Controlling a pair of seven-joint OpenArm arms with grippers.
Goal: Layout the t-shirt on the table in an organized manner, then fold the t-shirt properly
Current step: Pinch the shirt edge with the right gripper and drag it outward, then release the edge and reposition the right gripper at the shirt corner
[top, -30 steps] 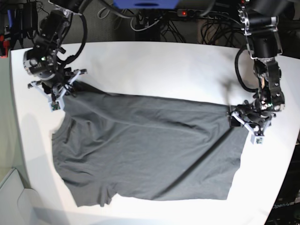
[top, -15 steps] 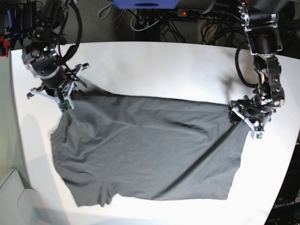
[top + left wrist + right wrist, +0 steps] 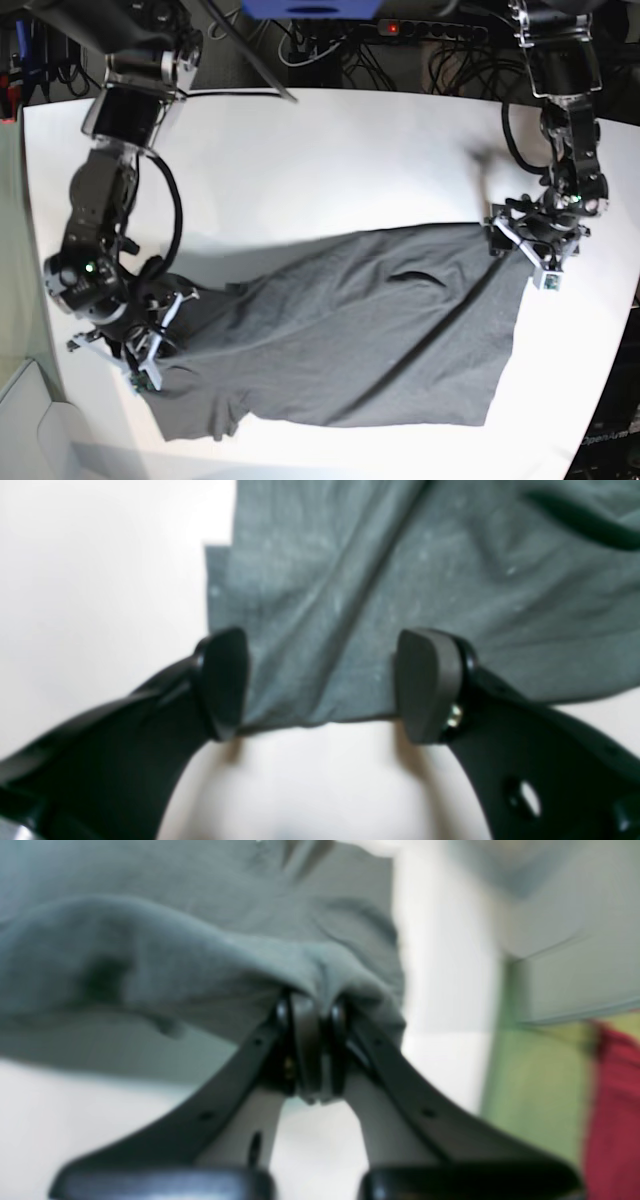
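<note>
The white tabletop (image 3: 330,150) was smooth and matt, with rounded corners, and the t-shirt (image 3: 350,330) lay across its near half as a dark charcoal sheet of soft knit, rumpled and creased. Since a second earlier its far corner at base-view left had been dragged toward the near edge, doubling that side over, which looked like the first fold or a repositioning pull. The right gripper (image 3: 311,1047) was clamped tight on a bunched ridge of that fabric. The left gripper (image 3: 322,685) stood wide apart, straddling the flat hem edge at the opposite corner and holding nothing.
</note>
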